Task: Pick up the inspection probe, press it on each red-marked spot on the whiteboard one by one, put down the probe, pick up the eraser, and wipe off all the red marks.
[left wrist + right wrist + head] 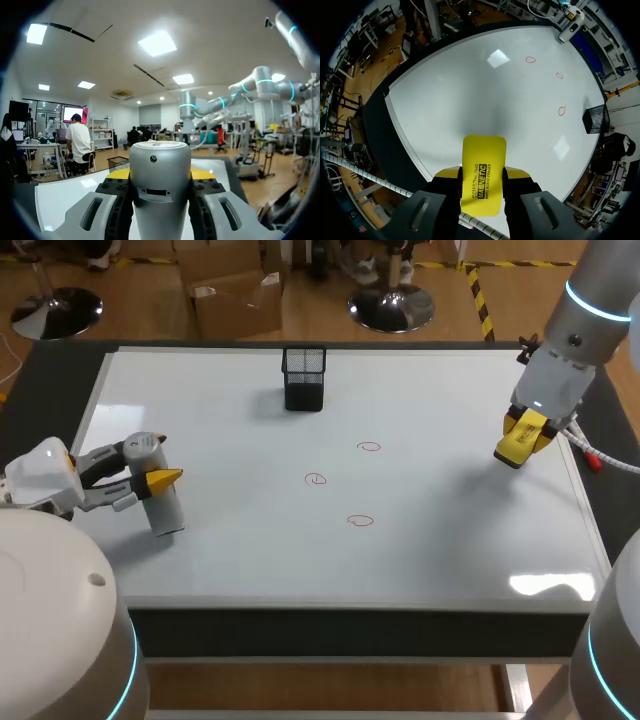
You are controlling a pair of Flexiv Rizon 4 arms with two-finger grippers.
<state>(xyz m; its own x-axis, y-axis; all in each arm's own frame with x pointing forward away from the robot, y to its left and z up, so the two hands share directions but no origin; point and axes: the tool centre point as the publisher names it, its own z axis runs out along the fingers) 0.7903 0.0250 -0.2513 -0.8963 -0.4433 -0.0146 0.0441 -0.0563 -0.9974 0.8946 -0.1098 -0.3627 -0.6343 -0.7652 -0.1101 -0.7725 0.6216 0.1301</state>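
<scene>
The inspection probe (162,502), a silver cylinder, stands nearly upright over the whiteboard's (240,560) left part, and my left gripper (150,480) is shut on it. In the left wrist view the probe (160,185) fills the gap between the fingers of the left gripper (160,175). My right gripper (522,435) hangs above the board's right side, shut on the yellow eraser (516,444). The eraser (484,160) sticks out ahead of the right gripper (481,176). Three red circles (369,447) (316,479) (360,521) lie mid-board, well to the left of the eraser (530,59) (559,76) (562,110).
A black mesh holder (304,378) stands at the back middle of the board, also seen as the black holder (596,120) beyond the red circles. The dark table shows along the board's front edge.
</scene>
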